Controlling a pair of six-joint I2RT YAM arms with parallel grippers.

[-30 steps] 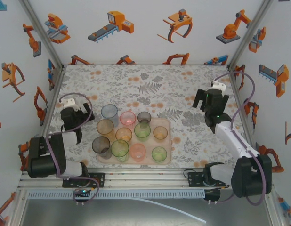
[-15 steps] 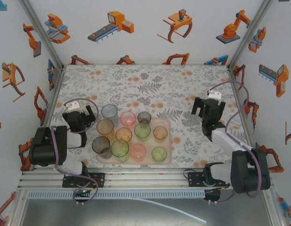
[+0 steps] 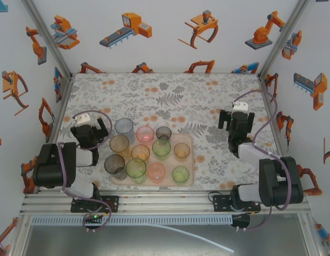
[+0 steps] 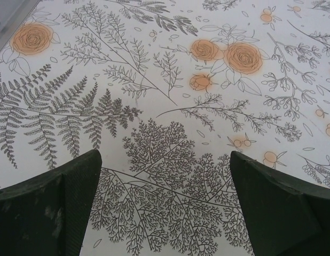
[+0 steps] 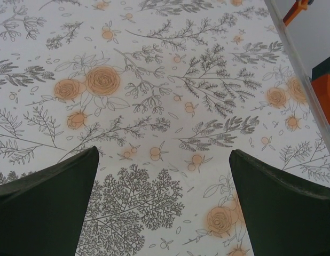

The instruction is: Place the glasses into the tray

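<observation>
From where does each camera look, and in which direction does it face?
Top external: high behind the arm bases, looking down and forward at the floral tablecloth, the tray and the glasses; both arms show, left gripper and right gripper open.
Left wrist: on the left arm, looking down at cloth past its two dark fingers.
Right wrist: on the right arm, likewise; its fingers frame cloth and the side wall at upper right.
Shared: both wrist views see the cloth between wide-open jaws.

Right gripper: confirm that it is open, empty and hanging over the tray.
One detail is wrong. The right gripper is open and empty, but it hangs over the flowered tablecloth, off to the right of the tray, not over it. The top external view shows this, and the right wrist view has cloth beneath the fingers.
</observation>
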